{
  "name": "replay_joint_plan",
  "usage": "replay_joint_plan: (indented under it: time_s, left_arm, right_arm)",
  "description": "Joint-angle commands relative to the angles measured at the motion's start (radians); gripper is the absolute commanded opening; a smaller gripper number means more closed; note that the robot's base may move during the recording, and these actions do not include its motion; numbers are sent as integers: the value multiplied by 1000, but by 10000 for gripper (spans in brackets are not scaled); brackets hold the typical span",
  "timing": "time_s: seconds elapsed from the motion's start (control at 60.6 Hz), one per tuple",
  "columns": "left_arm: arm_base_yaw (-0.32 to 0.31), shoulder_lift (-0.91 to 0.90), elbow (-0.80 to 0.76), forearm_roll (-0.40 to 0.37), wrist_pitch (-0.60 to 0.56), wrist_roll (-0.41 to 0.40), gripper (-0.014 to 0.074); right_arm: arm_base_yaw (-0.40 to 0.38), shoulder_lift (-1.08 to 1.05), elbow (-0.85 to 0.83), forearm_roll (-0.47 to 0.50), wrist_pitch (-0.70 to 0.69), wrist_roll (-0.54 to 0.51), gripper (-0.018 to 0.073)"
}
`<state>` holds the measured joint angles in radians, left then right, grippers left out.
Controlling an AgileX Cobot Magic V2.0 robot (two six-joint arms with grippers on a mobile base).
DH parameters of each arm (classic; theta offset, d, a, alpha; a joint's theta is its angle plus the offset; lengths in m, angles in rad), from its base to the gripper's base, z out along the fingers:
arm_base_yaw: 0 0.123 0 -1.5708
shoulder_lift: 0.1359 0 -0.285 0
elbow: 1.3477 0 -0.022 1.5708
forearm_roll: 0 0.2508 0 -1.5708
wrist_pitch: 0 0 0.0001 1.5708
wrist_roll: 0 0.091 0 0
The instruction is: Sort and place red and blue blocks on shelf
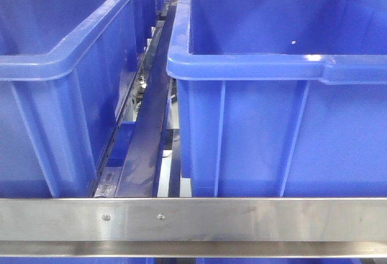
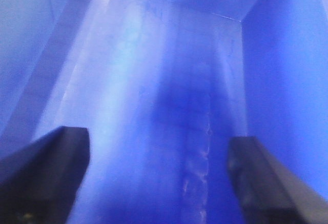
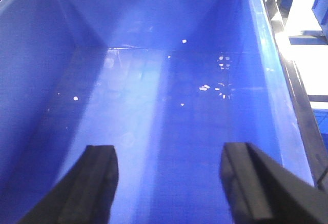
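Observation:
The red and blue blocks are out of view in every frame. The shelf [image 1: 193, 218] shows as a steel front rail with two screws, and roller tracks [image 1: 142, 137] run back between two large blue bins. My left gripper [image 2: 159, 152] is open inside a blue bin [image 2: 154, 80], with nothing between its dark fingers [image 2: 48, 172]. My right gripper [image 3: 169, 172] is open too, hanging over the bare floor of another blue bin [image 3: 154, 96]. Neither arm appears in the front view.
A large blue bin [image 1: 54, 64] stands at the left of the shelf and another [image 1: 278, 64] at the right, with a narrow gap between them. White specks [image 3: 205, 86] lie on the right bin's floor. More blue bins sit on the level below the rail.

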<state>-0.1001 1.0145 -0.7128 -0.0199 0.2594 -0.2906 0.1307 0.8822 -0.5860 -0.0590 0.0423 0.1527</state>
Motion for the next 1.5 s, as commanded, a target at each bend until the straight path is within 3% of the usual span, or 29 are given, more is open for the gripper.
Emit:
replay_joint_plan:
  time_s: [0.0, 0.083, 0.182, 0.248, 0.594, 0.776, 0.974, 1.486]
  left_arm:
    - [2, -13, -37, -7, -74, -3, 326]
    - [2, -17, -37, -7, -42, -3, 105]
    - [2, -22, -37, 2, -9, -3, 149]
    - [2, -28, -37, 11, 5, -3, 135]
    - [2, -156, 52, 28, -10, -3, 136]
    - [-40, -288, 141, 36, -35, 99, 136]
    - [-68, -416, 208, 37, -35, 103, 136]
    - [-68, -434, 229, 34, 17, 103, 136]
  right_arm:
    - [2, -5, -41, -12, -90, -9, 445]
    - [2, -5, -41, -12, -88, -9, 288]
    - [2, -7, -41, -11, -68, -8, 33]
    - [2, -7, -41, -3, -54, -6, 73]
    - [2, -102, 10, 4, 37, -5, 53]
    - [2, -280, 140, 42, 55, -4, 53]
    - [2, -465, 288, 46, 49, -4, 53]
    - [2, -534, 325, 48, 75, -4, 53]
